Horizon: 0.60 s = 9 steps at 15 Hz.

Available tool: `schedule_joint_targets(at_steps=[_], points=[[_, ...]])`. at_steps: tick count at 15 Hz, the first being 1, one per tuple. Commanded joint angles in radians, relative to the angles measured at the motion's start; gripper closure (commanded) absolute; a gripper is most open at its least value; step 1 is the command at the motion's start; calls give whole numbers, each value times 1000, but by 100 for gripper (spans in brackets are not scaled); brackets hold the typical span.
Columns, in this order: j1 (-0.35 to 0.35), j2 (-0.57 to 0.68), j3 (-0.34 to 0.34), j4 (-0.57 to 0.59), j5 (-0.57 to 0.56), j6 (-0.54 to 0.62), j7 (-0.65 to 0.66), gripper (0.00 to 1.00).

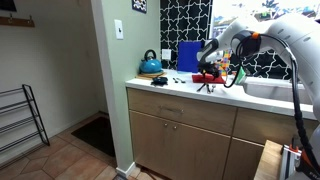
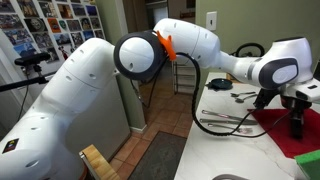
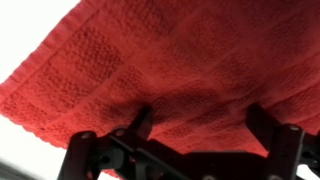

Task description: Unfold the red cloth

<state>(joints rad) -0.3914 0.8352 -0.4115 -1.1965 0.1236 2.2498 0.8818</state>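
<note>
The red cloth (image 3: 170, 60) fills most of the wrist view, a textured towel lying on the white counter. It also shows in both exterior views (image 1: 211, 77) (image 2: 285, 140), on the counter next to the sink. My gripper (image 3: 205, 125) is open, its two fingers spread wide, pointing down with the tips at or just above the cloth surface. In both exterior views the gripper (image 1: 209, 77) (image 2: 296, 126) hangs straight down over the cloth. I cannot tell which part of the cloth is folded.
A blue kettle (image 1: 150, 65) and a blue board (image 1: 188, 55) stand at the back of the counter. Pieces of cutlery (image 2: 228, 120) lie beside the cloth. The sink (image 1: 272, 90) is beside it. A green item (image 2: 306, 160) lies near the cloth's edge.
</note>
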Motion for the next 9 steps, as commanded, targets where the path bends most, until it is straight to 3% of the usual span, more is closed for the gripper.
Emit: schedule_joint_targets(at_steps=[1, 9], points=[[-2, 40, -20, 60, -28, -60, 26, 0], [-43, 99, -5, 186, -62, -191, 205, 0]])
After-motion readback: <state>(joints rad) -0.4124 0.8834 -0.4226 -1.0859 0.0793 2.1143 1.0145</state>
